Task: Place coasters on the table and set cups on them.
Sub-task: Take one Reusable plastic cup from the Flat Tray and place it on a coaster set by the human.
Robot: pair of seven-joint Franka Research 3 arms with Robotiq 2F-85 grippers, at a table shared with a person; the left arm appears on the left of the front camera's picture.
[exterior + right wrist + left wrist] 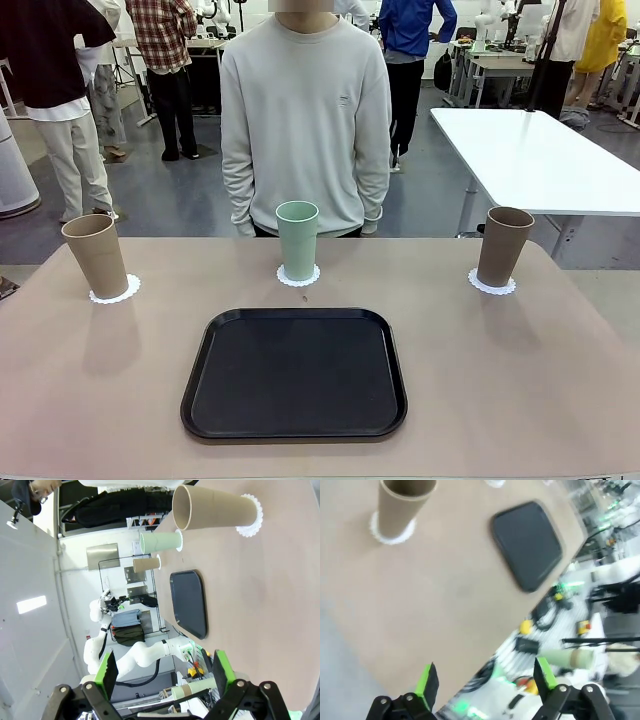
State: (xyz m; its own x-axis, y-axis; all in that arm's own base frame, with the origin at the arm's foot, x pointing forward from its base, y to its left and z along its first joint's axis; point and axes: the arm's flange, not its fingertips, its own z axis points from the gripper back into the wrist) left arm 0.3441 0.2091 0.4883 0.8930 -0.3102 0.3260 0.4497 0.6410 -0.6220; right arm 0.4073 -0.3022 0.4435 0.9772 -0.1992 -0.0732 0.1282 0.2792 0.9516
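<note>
Across the wide beige-tan matte counter [520, 380] we see three tall tapered tumblers, each standing upright on its own small white round paper doily with a scalloped edge. The tan-brown tumbler on the left [96, 256] sits on a doily [115, 291] near the left edge, the pale mint green tumbler [297, 240] stands on the middle doily [298, 277] just in front of the person in a light grey sweatshirt [305, 110], and the second tan-brown tumbler [504, 246] rests on the right doily [492, 284]. The three are well apart along the far side. Nearer us, between them and the near edge, lies a black rounded-square tray [294, 372] with nothing on it. In the left wrist view our left end effector [486, 679] hangs above the counter edge with its green-padded fingers spread apart and nothing between them. In the right wrist view our right end effector [163, 669] likewise stands wide apart and holds nothing, off to the side of the counter.
</note>
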